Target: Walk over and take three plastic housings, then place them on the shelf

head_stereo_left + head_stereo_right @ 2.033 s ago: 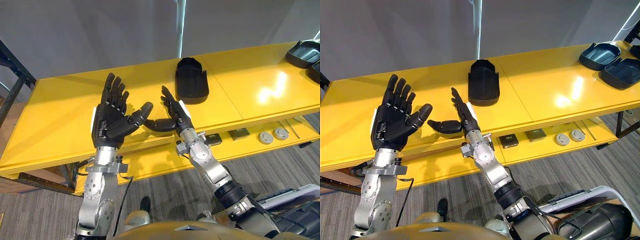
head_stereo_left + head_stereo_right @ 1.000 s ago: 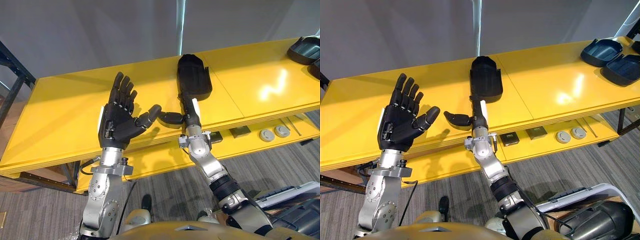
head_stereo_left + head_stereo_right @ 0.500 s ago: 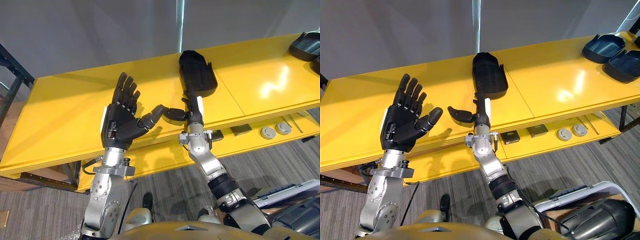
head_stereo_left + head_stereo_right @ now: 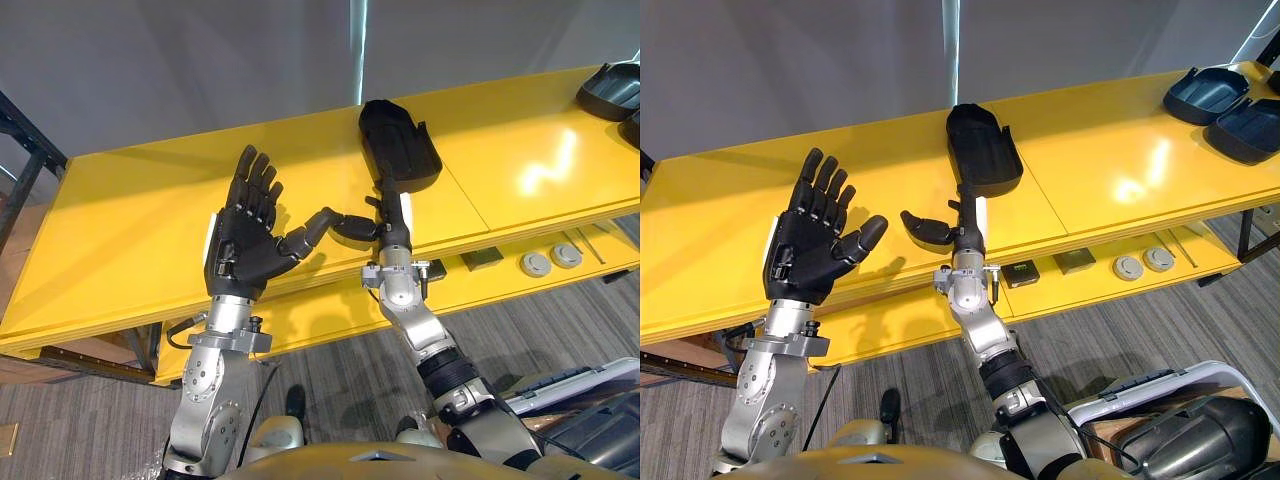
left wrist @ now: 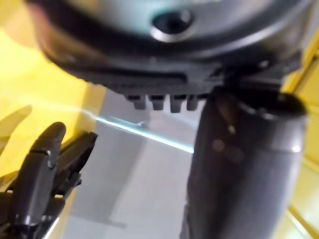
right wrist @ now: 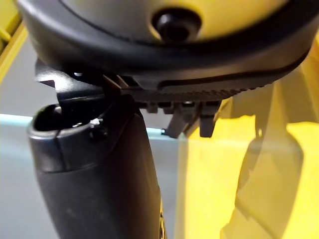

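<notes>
**One housing at the fingertips, none in a grip**

Over on the left, the left robot hand [image 4: 243, 245] is raised off the yellow counter [image 4: 130, 215], palm turned back toward the robot, fingers spread wide and holding nothing. Just beside its thumb, the right robot hand [image 4: 387, 225] stands edge-on, fingers straight and stretched forward, thumb sticking out sideways. Its fingertips meet the near end of a black plastic housing [image 4: 398, 140] lying on the counter straight ahead of them. Nothing has closed round the housing, and I can't tell whether the tips have slipped under its rim.

The risk, to my eye, is a push instead of a grasp. Straight fingers against a light shell on that glossy top would likely slide it toward the back edge or swivel it aside. A pinch on the near rim alone might let the long shell droop and drop. The left robot hand is off to the side, so it cannot steady anything.

Nothing lies between the right robot hand and the housing. Below that hand, small dark boxes [image 4: 1018, 274] and round discs [image 4: 1128, 267] sit on the lower shelf, out of the way. Well off to its right lie two more housings [image 4: 1205, 93] [image 4: 1250, 128], probably a sidestep away.
</notes>
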{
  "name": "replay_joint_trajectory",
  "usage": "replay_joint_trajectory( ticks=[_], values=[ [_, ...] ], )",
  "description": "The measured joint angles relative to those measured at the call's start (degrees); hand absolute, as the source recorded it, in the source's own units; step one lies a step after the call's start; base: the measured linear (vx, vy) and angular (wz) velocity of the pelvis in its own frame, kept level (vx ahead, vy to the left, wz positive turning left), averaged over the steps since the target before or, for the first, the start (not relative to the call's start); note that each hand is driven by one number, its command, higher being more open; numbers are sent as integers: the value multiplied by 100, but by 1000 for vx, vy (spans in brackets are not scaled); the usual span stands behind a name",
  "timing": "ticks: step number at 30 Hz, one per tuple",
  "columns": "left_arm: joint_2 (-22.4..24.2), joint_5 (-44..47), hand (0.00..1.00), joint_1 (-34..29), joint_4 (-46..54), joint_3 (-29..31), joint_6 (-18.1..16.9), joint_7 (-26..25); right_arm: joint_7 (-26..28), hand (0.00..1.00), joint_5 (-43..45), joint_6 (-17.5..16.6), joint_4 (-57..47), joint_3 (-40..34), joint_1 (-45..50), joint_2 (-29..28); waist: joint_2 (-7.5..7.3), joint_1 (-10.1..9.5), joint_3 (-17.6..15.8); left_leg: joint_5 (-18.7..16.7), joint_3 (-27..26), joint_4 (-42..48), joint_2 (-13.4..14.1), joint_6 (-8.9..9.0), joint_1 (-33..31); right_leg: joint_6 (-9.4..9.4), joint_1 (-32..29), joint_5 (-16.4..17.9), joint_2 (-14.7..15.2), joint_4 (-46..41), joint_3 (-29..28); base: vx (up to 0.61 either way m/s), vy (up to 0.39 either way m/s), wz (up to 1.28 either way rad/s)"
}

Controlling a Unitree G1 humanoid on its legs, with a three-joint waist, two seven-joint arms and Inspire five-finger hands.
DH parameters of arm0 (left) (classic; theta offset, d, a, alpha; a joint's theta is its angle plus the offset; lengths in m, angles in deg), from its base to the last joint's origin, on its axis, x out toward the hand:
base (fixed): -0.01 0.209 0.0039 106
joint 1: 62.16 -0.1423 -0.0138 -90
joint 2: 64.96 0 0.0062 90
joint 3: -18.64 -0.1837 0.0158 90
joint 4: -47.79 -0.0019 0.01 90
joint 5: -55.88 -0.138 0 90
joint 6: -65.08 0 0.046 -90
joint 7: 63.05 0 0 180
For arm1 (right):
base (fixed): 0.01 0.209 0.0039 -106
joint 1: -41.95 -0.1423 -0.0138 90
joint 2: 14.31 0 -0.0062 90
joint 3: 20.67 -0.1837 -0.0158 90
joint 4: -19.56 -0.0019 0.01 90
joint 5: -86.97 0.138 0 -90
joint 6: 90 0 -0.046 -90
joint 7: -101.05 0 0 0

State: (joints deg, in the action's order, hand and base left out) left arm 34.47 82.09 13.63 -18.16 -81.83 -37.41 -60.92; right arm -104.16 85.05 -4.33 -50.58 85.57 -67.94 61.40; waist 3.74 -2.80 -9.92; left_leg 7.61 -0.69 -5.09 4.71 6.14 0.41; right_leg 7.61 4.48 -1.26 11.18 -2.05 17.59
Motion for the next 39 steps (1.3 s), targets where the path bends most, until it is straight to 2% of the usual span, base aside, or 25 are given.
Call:
replay_joint_trajectory(
  ticks=[6,10,12,15,17,21,23,25,30,31,34,36,39],
  values=[
    [-4,-1,100,-206,-2,2,0,76,539,100,30,-307,-103,-1,195,28,0,27,0,-16,-52,0,-6,-6,-3,4,-32,-2,10,1,-47,-1,-1,-4],
    [-13,-5,100,-211,-40,25,0,116,1614,100,627,-616,-521,9,594,192,-2,29,-1,-31,-63,0,-4,-7,-5,4,-36,-2,9,8,-54,0,0,0],
    [-15,-2,100,-217,-40,86,-4,233,2239,100,1228,-806,-1210,39,1072,401,-5,20,-2,-50,-82,0,1,-4,-1,4,-35,-2,7,19,-65,1,-1,-2],
    [-23,1,100,-222,-39,249,-40,382,2699,100,1674,-971,-2032,-82,1588,560,-19,34,-4,-81,-164,0,11,-7,21,6,-43,-3,2,37,-125,5,-2,-11],
    [-30,68,100,-233,-39,418,-161,563,3071,100,1915,-1002,-2683,-500,2009,582,-80,129,6,-119,-291,0,58,-11,76,29,-40,-25,-14,91,-253,7,-10,-25],
    [-55,292,100,-229,-37,346,-261,864,3024,100,1905,-935,-3153,-1269,2676,577,-270,283,72,-233,-680,0,112,14,237,48,-110,-41,-58,123,-616,19,-5,-52],
    [-61,462,100,-224,-37,59,-264,974,2709,100,1897,-867,-3170,-1693,3249,493,-382,449,139,-307,-1017,2,156,0,374,46,-197,-57,-107,124,-954,32,5,-68],
    [-91,545,100,-204,-37,-203,-265,1059,2361,100,1755,-850,-3172,-1889,3709,429,-424,615,196,-383,-1320,7,199,38,467,36,-302,-93,-172,135,-1254,39,8,-87],
    [-133,539,100,88,-69,-813,-263,980,1689,100,1597,-877,-3206,-2568,4648,270,-380,1116,261,-576,-2210,26,302,136,629,48,-593,-320,-368,364,-2127,34,2,-94],
    [-139,481,100,325,-164,-895,-264,887,1628,100,1666,-919,-3208,-2718,4797,252,-366,1252,268,-621,-2373,29,319,152,637,49,-666,-374,-409,419,-2274,22,-15,-59],
    [-175,429,100,863,-499,-936,-269,587,1791,100,2089,-1019,-3376,-2751,5111,251,-340,1465,261,-800,-2701,255,428,217,660,58,-785,-432,-547,457,-2637,26,-39,-73],
    [-174,364,100,1017,-596,-925,-269,440,1883,100,2075,-1029,-3581,-2725,5178,253,-297,1553,263,-894,-2800,405,494,236,592,58,-878,-438,-600,459,-2748,13,-49,-41],
    [-152,238,100,1122,-609,-942,-269,239,2099,100,2041,-1124,-3720,-2658,5098,264,-223,1537,233,-1180,-2775,883,613,175,334,2,-1047,-502,-728,480,-2911,15,-65,-33]
  ],
)
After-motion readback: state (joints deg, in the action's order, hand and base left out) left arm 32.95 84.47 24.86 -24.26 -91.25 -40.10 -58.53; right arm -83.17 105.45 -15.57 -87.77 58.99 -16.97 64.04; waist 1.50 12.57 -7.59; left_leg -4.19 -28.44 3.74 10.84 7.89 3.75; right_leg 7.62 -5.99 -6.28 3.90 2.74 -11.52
